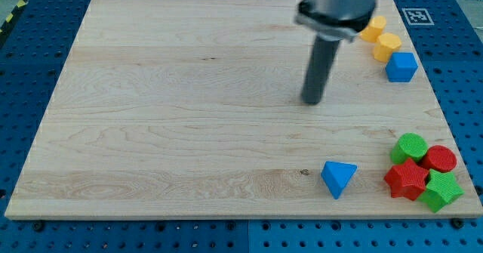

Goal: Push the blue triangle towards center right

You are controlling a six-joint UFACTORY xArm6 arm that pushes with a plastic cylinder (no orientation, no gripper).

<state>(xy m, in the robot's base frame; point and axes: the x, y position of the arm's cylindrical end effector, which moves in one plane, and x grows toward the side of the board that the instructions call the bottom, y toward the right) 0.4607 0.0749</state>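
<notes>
The blue triangle point(337, 177) lies on the wooden board point(173, 117) near the view's bottom right. My tip point(312, 100) rests on the board above and slightly left of the triangle, well apart from it. The dark rod rises from the tip to the arm's grey head at the view's top.
A blue cube point(401, 67) and two yellow blocks point(387, 46) point(372, 29) sit at the view's top right. A cluster at the bottom right holds a green cylinder point(411, 146), a red cylinder point(439, 159), a red star point(407, 179) and a green star point(441, 190).
</notes>
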